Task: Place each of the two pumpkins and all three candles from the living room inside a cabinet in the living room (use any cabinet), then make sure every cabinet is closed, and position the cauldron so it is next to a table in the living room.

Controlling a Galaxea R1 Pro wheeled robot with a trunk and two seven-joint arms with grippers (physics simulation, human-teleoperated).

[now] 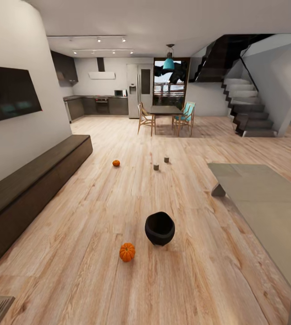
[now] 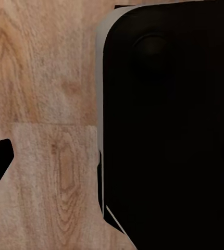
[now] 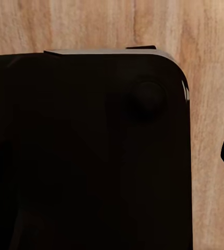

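1. Finger state cannot be told: each wrist view shows a dark robot body (image 2: 169,130) over plank floor (image 2: 44,67).
2. In the head view, the light wood floor (image 1: 95,203) runs to a kitchen and a staircase (image 1: 247,113).
3. The long dark cabinet (image 1: 32,185) lines the left wall, its fronts shut.
4. The near pumpkin (image 1: 127,252) sits just beside the black cauldron (image 1: 159,228); the far pumpkin (image 1: 116,163) and two candles (image 1: 156,166) stand well beyond.
5. A grey table (image 1: 271,203) stands at right.

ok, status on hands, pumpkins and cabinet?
Hand states unreadable. Near ribbed orange pumpkin on plank floor beside black cauldron; far pumpkin beyond. Long dark wooden cabinet shut. Path open.
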